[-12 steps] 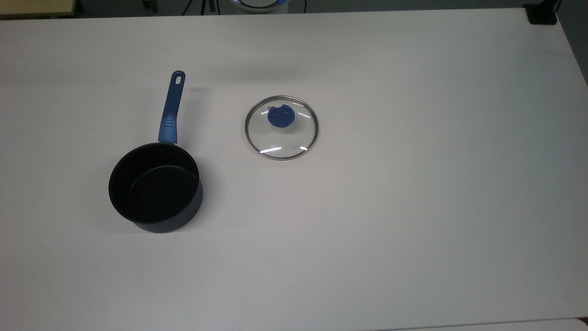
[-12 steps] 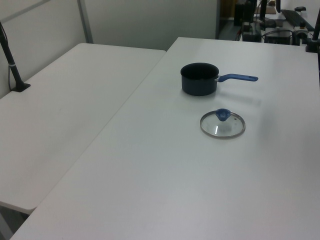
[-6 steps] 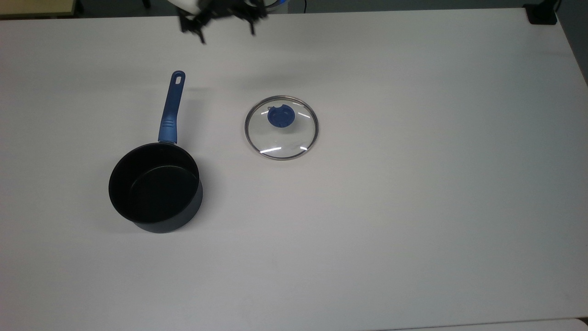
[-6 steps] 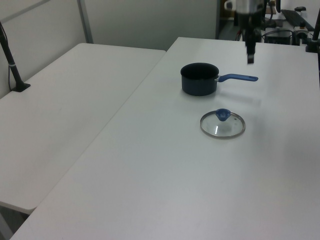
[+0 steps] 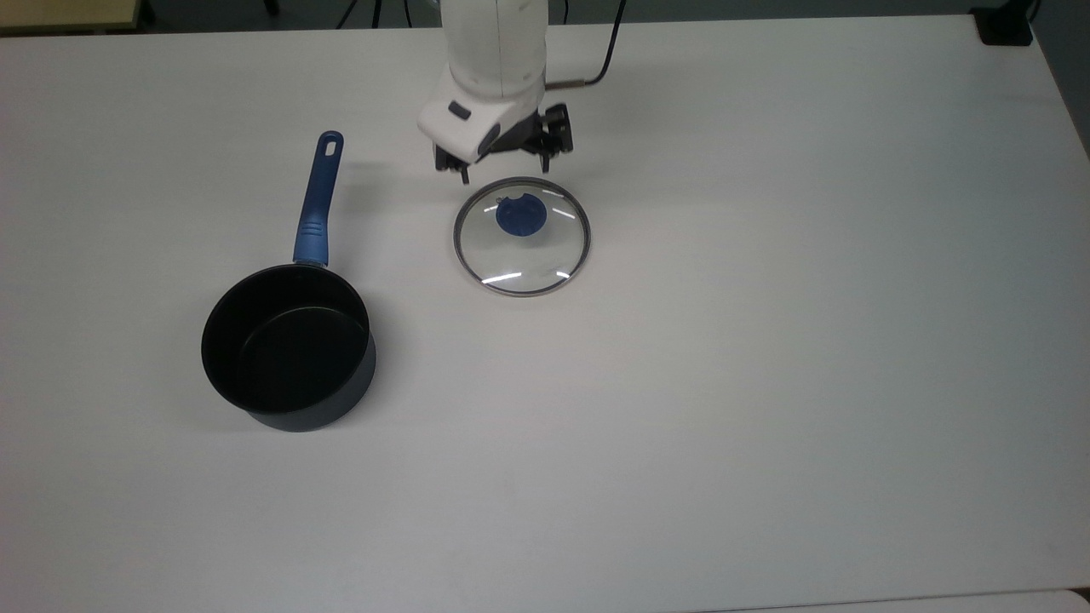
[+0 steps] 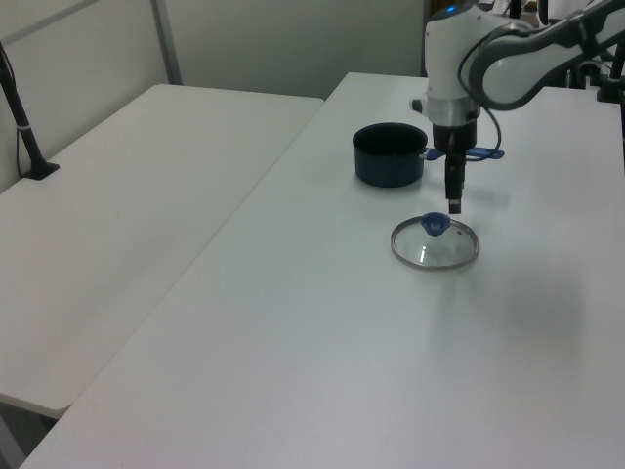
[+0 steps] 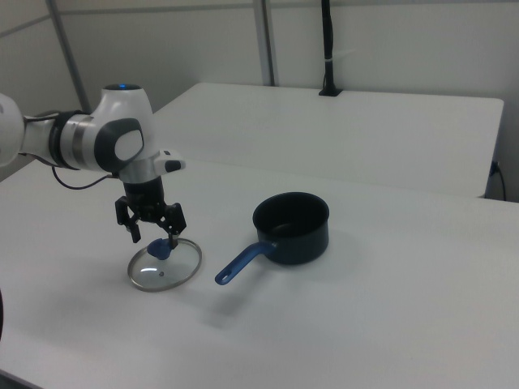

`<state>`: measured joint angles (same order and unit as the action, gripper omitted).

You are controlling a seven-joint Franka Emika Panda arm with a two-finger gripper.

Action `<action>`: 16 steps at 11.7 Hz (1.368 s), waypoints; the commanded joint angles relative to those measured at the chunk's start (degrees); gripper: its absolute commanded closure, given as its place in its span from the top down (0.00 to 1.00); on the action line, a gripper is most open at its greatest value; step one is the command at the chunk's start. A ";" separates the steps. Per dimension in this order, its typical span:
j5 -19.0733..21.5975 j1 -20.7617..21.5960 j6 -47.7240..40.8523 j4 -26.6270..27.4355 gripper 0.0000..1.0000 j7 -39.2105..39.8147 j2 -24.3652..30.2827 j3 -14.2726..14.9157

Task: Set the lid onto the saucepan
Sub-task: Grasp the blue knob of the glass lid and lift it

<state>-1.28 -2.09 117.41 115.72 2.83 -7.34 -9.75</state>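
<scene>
**Pincer above the lid, pan open nearby**

The lid lies flat on the white worktop, knob up, its glass showing the worktop through it. It is apart from the pan, which stands upright and uncovered on the same worktop. In the top view the pan sits to the lid's lower left, with its blue handle pointing toward the top view's upper edge. In the right view the pan is to the right of the lid, and the handle reaches down-left toward the lid without touching it. In the left view the pan is behind the lid.

The white arm reaches in over the worktop and points the pincer straight down. Its fingers stand apart, with a clear gap between them, and hold nothing. In the right view the fingertips hang just above the knob, one on each side of it, and touch neither knob nor glass as far as can be seen. In the left view the pincer ends just above the knob. In the top view the pincer appears at the lid's upper rim, beneath the arm's white body.

A second white worktop adjoins the first.
</scene>
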 commanded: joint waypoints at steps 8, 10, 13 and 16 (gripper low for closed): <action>-1.18 -0.02 11.77 -0.76 0.69 -10.55 -6.81 -1.33; -0.92 -0.20 11.88 -0.94 0.55 -11.36 -6.81 -1.33; -0.92 -0.20 11.27 -1.20 0.46 -10.92 -6.29 -1.33; -0.92 -1.16 -0.80 -5.66 0.46 -10.31 -2.43 -1.33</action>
<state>-1.68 -2.40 127.21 114.33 -7.23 -13.57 -11.06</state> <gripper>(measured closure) 0.348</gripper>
